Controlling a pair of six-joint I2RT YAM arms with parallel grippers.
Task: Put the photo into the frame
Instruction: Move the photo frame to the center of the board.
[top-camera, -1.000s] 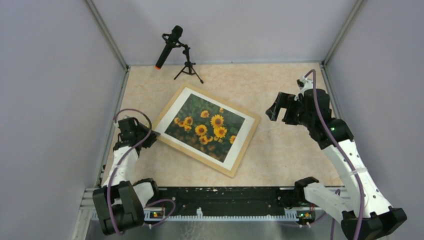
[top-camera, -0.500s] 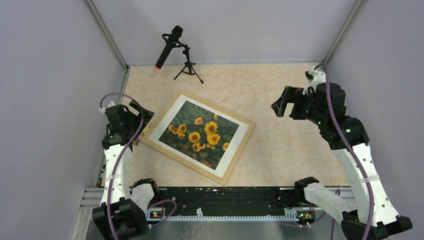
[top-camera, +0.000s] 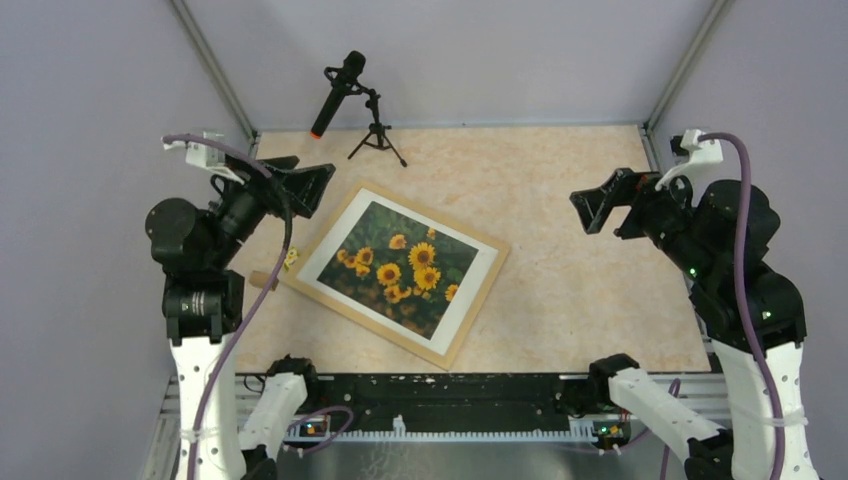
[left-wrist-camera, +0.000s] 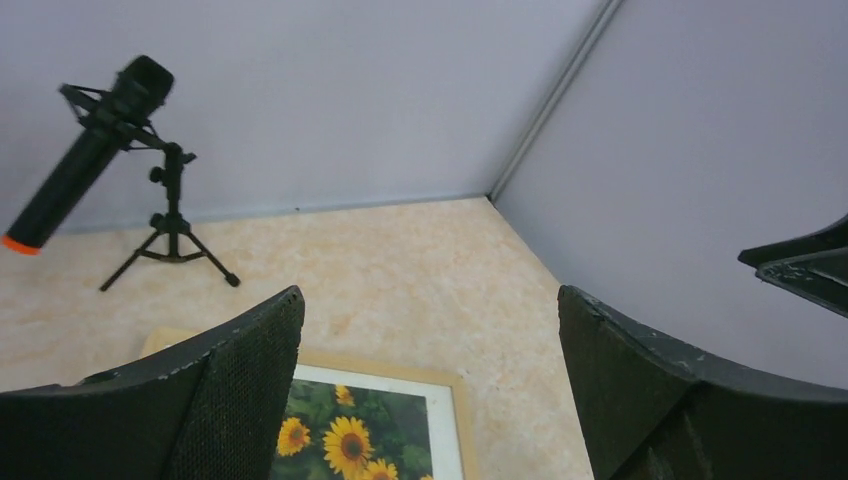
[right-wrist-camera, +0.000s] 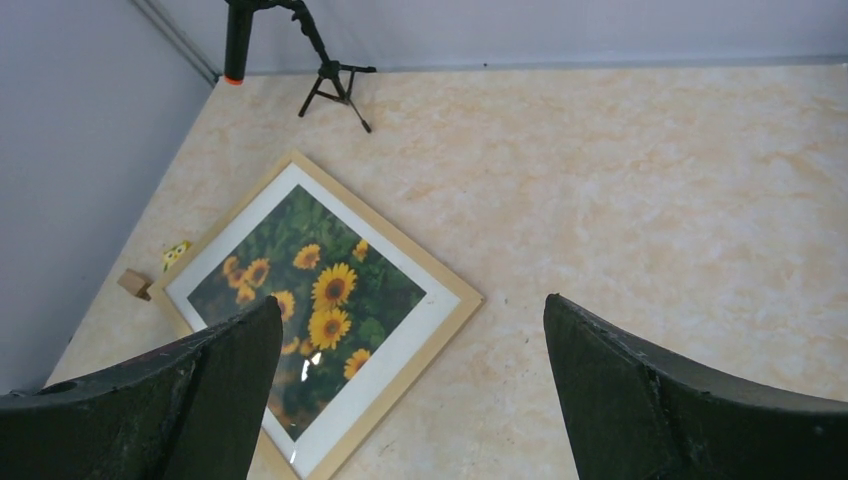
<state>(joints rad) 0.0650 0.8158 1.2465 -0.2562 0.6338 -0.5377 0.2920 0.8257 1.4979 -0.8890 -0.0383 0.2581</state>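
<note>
Sunflower photo (top-camera: 403, 270) lying flat inside the wooden frame (top-camera: 475, 304), left of centre on the table (top-camera: 560, 180). Likely light and stiff, glossy front probably slippery and fragile; best taken by the outer edges. Wide open and empty: left gripper (left-wrist-camera: 430, 295), right gripper (right-wrist-camera: 412, 302), both well apart from it.

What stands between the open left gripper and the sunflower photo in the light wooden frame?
Nothing visible. The left gripper hangs open above the table, with only air down to the sunflower print lying inside the light wooden frame.
</note>
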